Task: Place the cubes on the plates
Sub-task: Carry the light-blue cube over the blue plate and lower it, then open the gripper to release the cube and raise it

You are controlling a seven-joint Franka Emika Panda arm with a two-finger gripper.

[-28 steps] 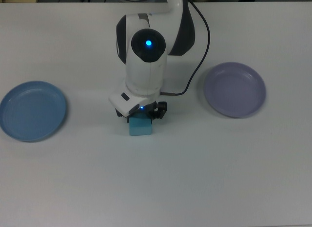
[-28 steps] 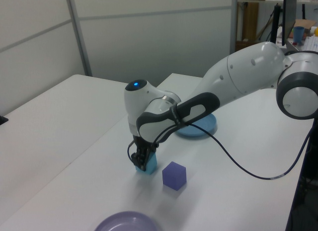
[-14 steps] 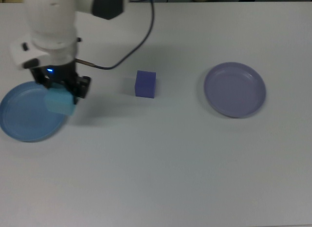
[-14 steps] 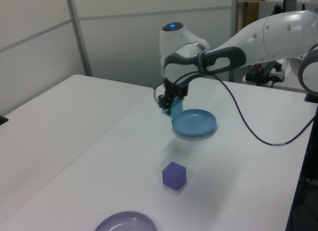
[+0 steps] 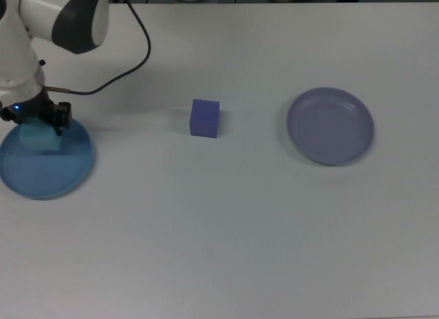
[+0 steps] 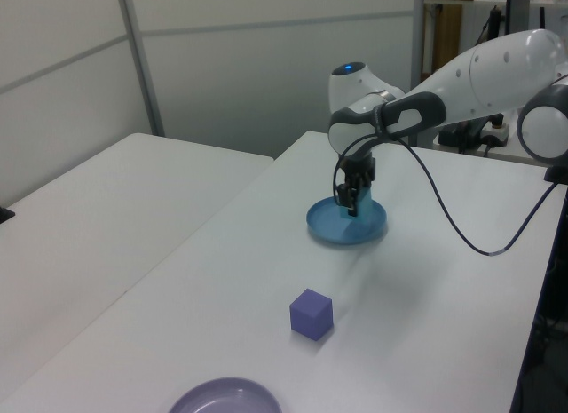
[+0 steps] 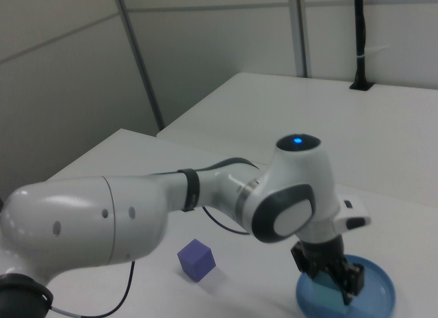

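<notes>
The claw [image 5: 38,123] grips the cyan cube [image 5: 38,138] over the light blue plate [image 5: 68,175]. The violet cube [image 5: 204,118] sits on the desk [image 5: 226,230]; it looks light, rigid and matte, best pinched across 2 opposite flat faces.

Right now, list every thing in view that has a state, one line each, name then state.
gripper: shut on the cyan cube, low over the blue plate.
cyan cube: held between the fingers, inside the blue plate's rim.
blue plate: flat on the table, nothing else in it.
violet cube: loose on the table, between the plates.
lavender plate: flat on the table, empty.
</notes>
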